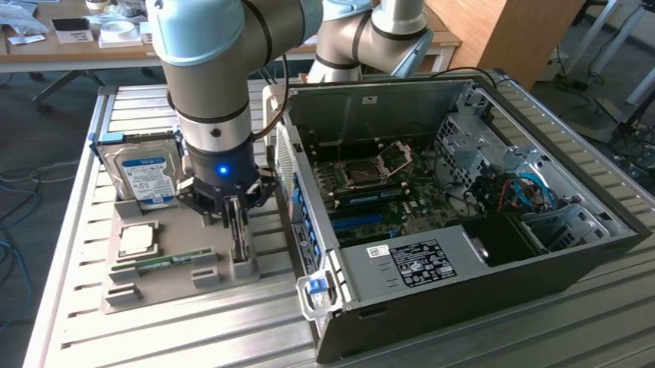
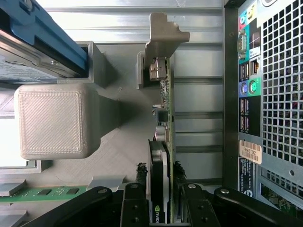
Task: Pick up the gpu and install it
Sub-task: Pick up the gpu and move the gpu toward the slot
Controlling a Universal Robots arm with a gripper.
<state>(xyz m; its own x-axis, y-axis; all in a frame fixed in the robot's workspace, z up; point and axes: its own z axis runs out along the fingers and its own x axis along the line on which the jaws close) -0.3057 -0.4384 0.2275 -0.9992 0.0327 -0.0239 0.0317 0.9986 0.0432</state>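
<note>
Wrist view: the gpu (image 2: 163,142) stands on its long edge, seen edge-on, and the gripper (image 2: 160,191) has it. The jaws are drawn in to a narrow gap, with finger pads (image 2: 141,175) pressed on each face of the card. How's it look from outside?

Exterior view agrees. The gripper (image 1: 235,218) points straight down over the grey holder (image 1: 153,287). The card is upright in its slot, not yet lifted, just beside the open computer case (image 1: 492,307). The hard drive (image 1: 143,172) stands farther from the camera and the RAM stick (image 1: 169,262) lies nearer. Both are apart from the claw.

And how does it handle, do you reckon?

Light and stiff, I'd say. It's a thin board with no flex to speak of. Delicate, though: small parts dot one face and there's a cooler on the other. Squeeze hard and something could crack; squeeze soft and those smooth faces may slip.

So where's the grip?

Across the faces at the cooler end, away from the silver bracket (image 2: 163,33). Sensible to my eye, since bracket and lower edge are left free.
</note>
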